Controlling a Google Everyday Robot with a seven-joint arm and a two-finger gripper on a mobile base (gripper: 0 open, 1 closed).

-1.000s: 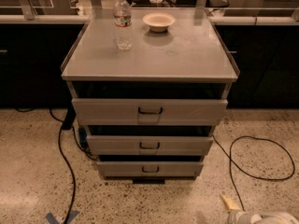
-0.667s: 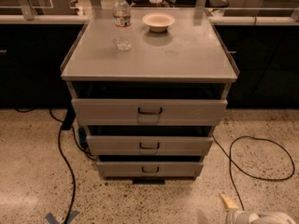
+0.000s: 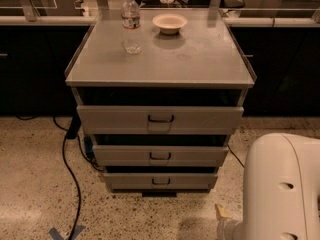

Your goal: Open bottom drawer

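- Three drawers stack in a grey cabinet (image 3: pixel 190 59) on a speckled floor (image 3: pixel 30 184); a water bottle (image 3: pixel 131 21) and a bowl (image 3: pixel 169 22) stand on top.
- Lowest, just above the floor, is the bottom drawer (image 3: pixel 160 180).
- Lower right of it and well apart, the gripper (image 3: pixel 223 218) peeks beside the white arm (image 3: pixel 285 184); whether it is spread or pressed together cannot be told.

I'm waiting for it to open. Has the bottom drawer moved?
No. The bottom drawer sits as before under the middle drawer; end effector is low right, apart from it.
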